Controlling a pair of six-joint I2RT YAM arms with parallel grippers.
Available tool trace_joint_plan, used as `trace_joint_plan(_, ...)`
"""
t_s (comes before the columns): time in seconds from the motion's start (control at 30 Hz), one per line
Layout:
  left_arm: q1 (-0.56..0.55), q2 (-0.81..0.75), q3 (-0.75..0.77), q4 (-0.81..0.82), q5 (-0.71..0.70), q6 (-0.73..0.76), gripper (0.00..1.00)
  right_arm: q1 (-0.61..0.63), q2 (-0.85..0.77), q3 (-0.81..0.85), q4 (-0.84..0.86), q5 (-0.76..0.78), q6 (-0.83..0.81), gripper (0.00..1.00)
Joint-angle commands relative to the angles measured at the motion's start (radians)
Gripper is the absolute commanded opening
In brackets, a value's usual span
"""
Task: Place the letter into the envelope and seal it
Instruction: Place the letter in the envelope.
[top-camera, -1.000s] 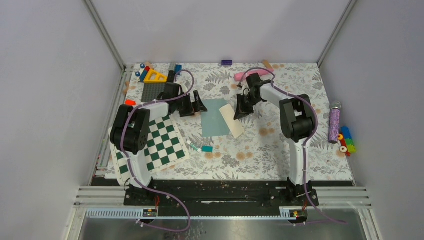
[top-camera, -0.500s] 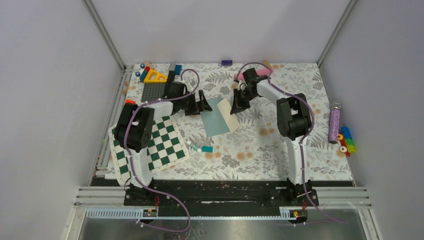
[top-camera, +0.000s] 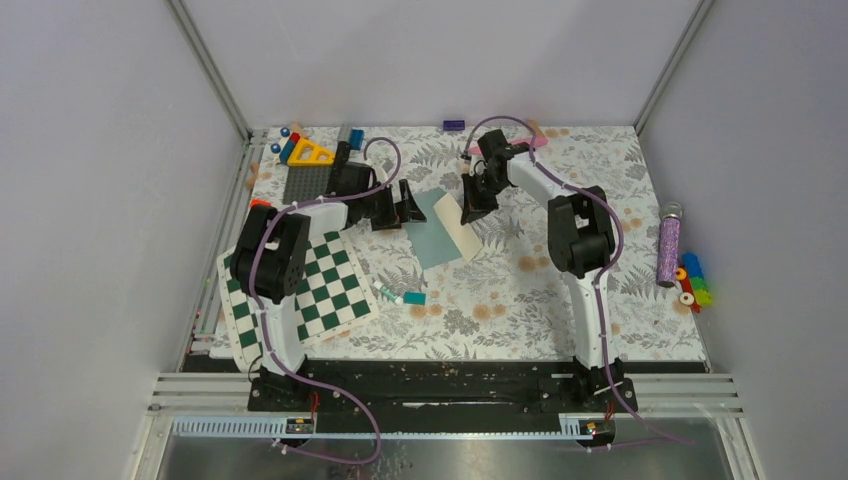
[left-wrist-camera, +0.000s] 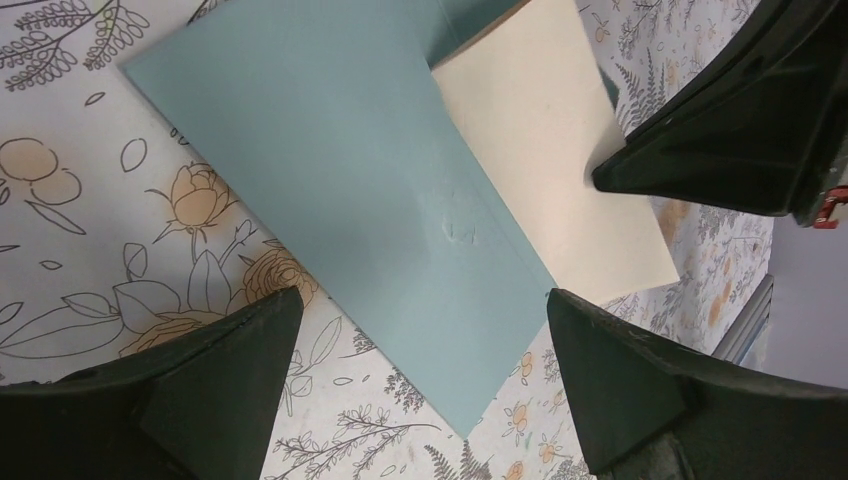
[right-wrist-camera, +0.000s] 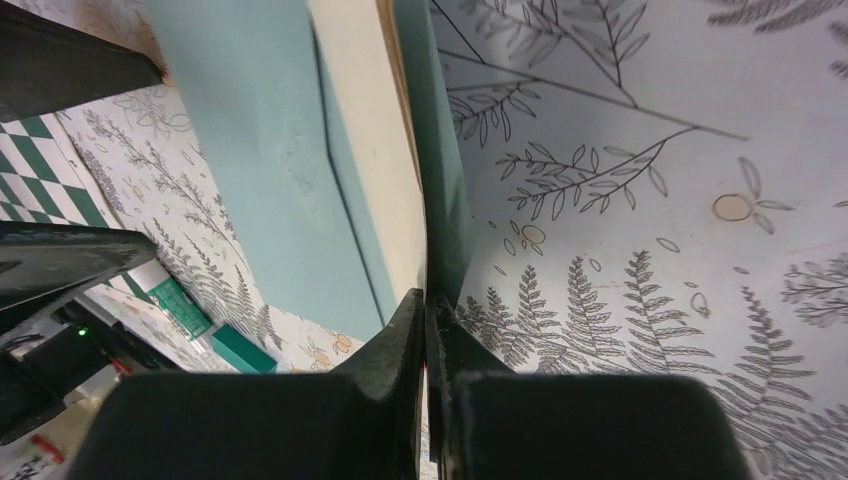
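The right gripper (right-wrist-camera: 428, 300) pinched the edge of the thin cream paper letter (left-wrist-camera: 560, 160), which overlapped the flat teal paper envelope (left-wrist-camera: 330, 150) on the floral worktop (top-camera: 520, 300). The left gripper (top-camera: 407, 205) stood wide open over the envelope.

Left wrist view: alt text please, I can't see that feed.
A teal envelope lies diagonally on the floral table, a cream letter along its right edge. The open left pincer frames them from below; the right pincer, shut, meets the letter's far edge at upper right.
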Motion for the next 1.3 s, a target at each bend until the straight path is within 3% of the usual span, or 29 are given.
trace_joint_plan(0.0, -0.011, 0.028, 0.037, -0.013, 0.003, 0.001, 0.99, 0.018, 0.011, 0.089, -0.056, 0.08, -0.063, 0.0)
trace_joint_plan(0.57, -0.013, 0.054, 0.054, 0.067, 0.08, -0.034, 0.99, 0.029, 0.102, 0.204, -0.154, 0.124, -0.102, 0.0)
trace_joint_plan(0.93, -0.01, 0.033, -0.051, 0.468, 0.331, -0.212, 0.99, 0.029, 0.103, 0.203, -0.15, 0.103, -0.095, 0.0)
trace_joint_plan(1.13, 0.002, -0.008, -0.022, 0.205, 0.187, -0.058, 0.99, 0.029, 0.11, 0.233, -0.177, 0.105, -0.105, 0.0)
trace_joint_plan(1.27, 0.046, -0.028, -0.026, 0.202, 0.119, -0.054, 0.99, 0.029, 0.088, 0.222, -0.172, 0.108, -0.11, 0.0)
